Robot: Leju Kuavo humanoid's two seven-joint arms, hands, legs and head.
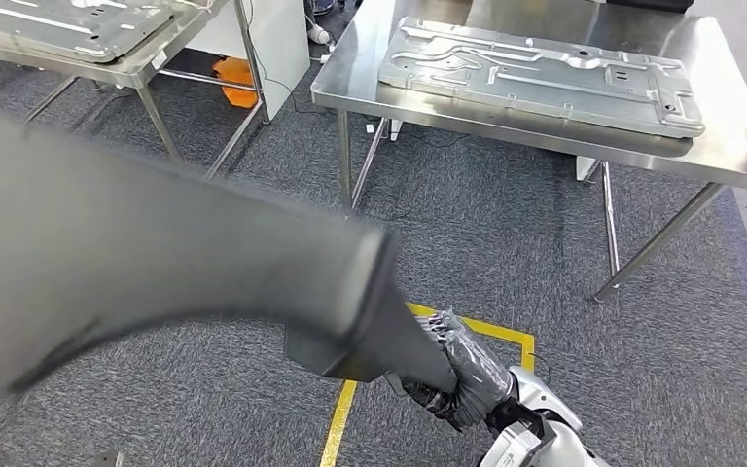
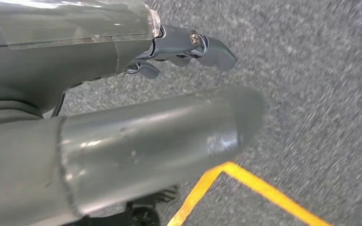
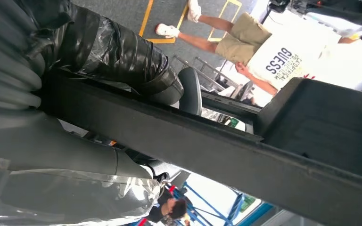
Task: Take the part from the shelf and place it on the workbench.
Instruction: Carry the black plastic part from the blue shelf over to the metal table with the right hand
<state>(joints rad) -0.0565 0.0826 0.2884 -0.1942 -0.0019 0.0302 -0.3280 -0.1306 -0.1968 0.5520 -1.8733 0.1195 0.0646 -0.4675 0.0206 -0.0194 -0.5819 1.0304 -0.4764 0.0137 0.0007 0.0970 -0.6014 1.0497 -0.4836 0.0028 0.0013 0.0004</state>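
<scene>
**Dark part held over the carpet, workbench ahead**

Nearest the head camera, the part (image 1: 156, 263), a long dark grey curved panel, stretches across the lower left of the head view and hides much of the carpet (image 1: 506, 243) below it. The right hand (image 1: 462, 375), wrapped in clear film, grips the part's narrow end low in that view, its fingers closed around the edge; in the right wrist view the thumb lies over one side of the dark rail and the fingers under it. The left hand (image 2: 188, 47) shows in its wrist view above the carpet with its thumb lying long and the darker fingers slightly curled, and nothing can be seen between them; whether it touches the part cannot be told.

Under the part, yellow floor tape (image 1: 418, 341) marks a corner on the carpet.

Farther off stands the workbench (image 1: 739, 146), a steel table with a large stamped metal sheet (image 1: 545, 73) lying flat across most of its top. To its left is a second steel table (image 1: 146, 63) bearing a similar sheet, with an orange object (image 1: 235, 78) on the floor beyond it. A person (image 3: 259, 47) in shorts stands well away.
</scene>
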